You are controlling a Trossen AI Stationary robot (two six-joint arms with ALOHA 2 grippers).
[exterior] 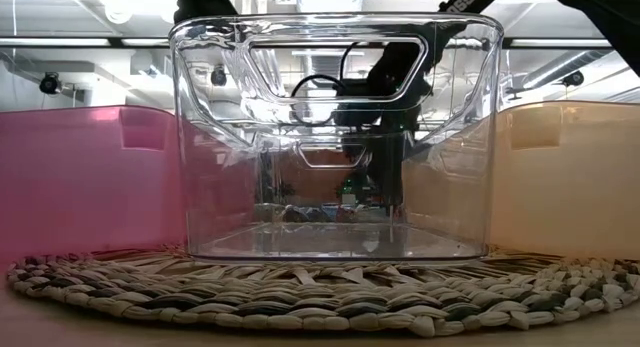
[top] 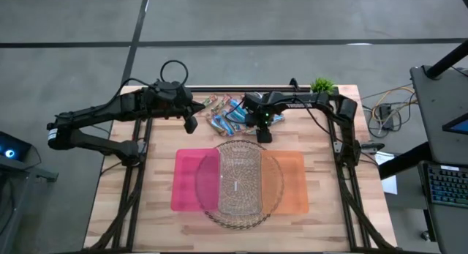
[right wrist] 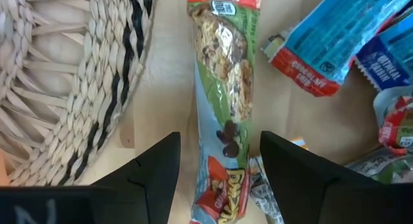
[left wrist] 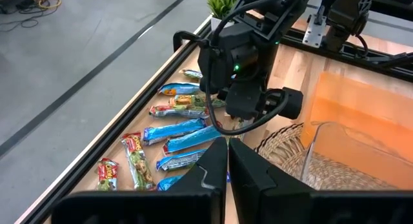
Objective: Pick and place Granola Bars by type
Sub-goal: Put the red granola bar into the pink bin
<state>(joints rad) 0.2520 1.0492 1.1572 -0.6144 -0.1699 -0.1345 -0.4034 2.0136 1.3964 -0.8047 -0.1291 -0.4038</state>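
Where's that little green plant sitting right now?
In the high view the small green plant stands at the table's far edge toward the right corner, beside the right arm's base and right of the pile of granola bars.

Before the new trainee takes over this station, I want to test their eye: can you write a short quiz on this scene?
1. True or false: the right gripper is open over a green-wrapped bar.
2. The left gripper is: A) open, B) shut, C) holding a bar.
3. What does the clear bin stand on?

Key: 1 true. 2 B. 3 The woven mat, between the pink bin and the orange bin.
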